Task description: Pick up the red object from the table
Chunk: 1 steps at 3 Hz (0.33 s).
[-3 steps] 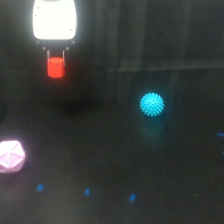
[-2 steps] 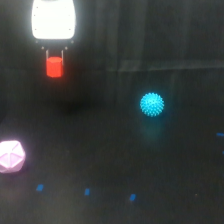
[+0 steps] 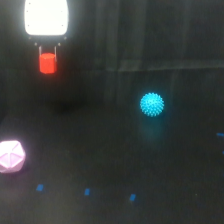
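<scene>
The red object (image 3: pixel 47 63) is a small bright red-orange block held between my gripper's two thin fingers at the upper left of the exterior view. My gripper (image 3: pixel 47 57) hangs under its bright white body (image 3: pixel 46 17) and is shut on the block. The block hangs above the dark table (image 3: pixel 115 165), with a faint shadow below it on the surface.
A cyan spiky ball (image 3: pixel 152 104) sits on the table right of centre. A pale pink polyhedron (image 3: pixel 11 156) lies at the exterior view's left edge. A few small blue marks (image 3: pixel 86 191) dot the table near the bottom.
My gripper has risen a little with the red object held in it. The ball and the polyhedron have not moved.
</scene>
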{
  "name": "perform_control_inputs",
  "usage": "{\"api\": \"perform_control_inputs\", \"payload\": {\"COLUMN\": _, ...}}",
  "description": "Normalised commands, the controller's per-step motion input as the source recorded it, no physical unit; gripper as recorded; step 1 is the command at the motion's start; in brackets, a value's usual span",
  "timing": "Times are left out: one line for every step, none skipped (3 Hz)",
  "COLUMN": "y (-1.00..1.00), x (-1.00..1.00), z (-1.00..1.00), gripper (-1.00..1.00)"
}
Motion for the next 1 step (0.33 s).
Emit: {"api": "perform_control_inputs", "payload": {"y": -0.09, "x": -0.14, "z": -0.03, "gripper": -1.0}}
